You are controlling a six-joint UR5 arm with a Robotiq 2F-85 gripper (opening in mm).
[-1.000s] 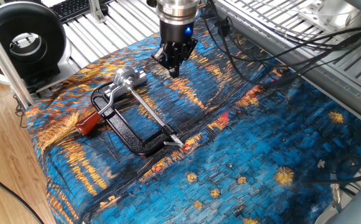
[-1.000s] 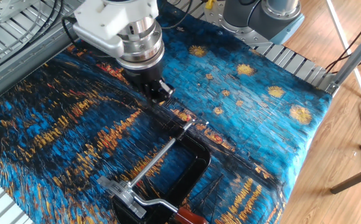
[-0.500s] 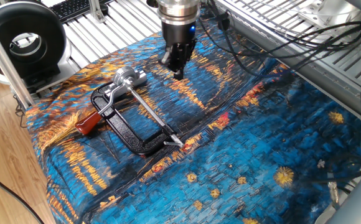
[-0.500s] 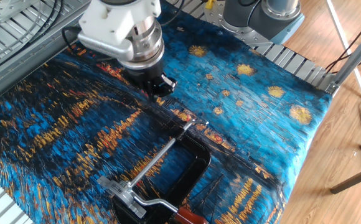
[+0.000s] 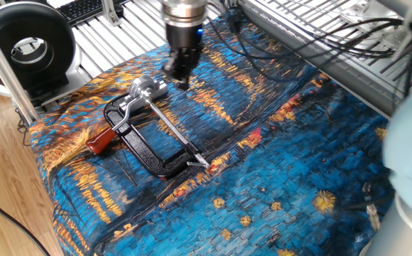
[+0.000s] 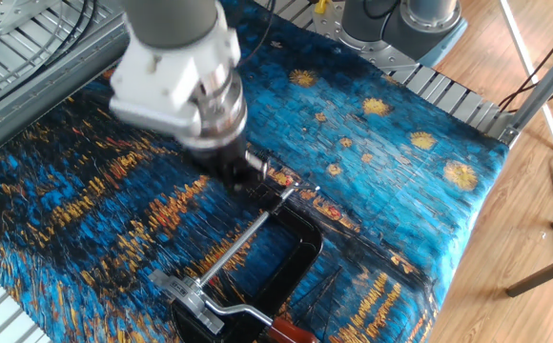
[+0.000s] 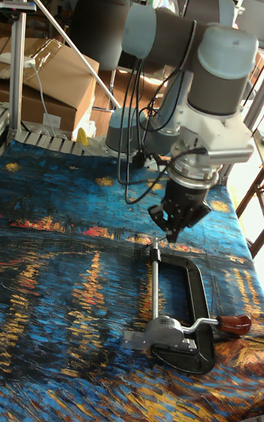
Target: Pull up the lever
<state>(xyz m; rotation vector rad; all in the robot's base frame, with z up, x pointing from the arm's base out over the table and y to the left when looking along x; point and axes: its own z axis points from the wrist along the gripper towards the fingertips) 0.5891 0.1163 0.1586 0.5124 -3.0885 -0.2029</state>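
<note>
A black-framed clamp [image 5: 143,155] lies flat on the blue and orange painted cloth [image 5: 277,163]. Its lever [image 5: 101,140], a short silver bar with a red-orange sleeve, points to the cloth's left edge and lies low. In the other fixed view the lever [image 6: 291,331] sits at the bottom edge, and in the tall view the lever [image 7: 232,323] lies at the lower right. My gripper [image 5: 180,80] hangs well above the cloth, over the far tip of the clamp's rod, fingers together and holding nothing. From the tall view my gripper [image 7: 174,234] hovers over the rod's far tip, well away from the lever.
A black round device [image 5: 25,44] and a keyboard [image 5: 85,8] sit past the cloth's far left corner. Cables [image 5: 312,50] trail along a wire rack at the right. A slanted metal pole [image 6: 536,81] and a cardboard box [image 7: 51,78] stand beyond the table.
My gripper has swung along the cloth toward the clamp, ending over the far tip of its rod. The clamp and its lever have not moved.
</note>
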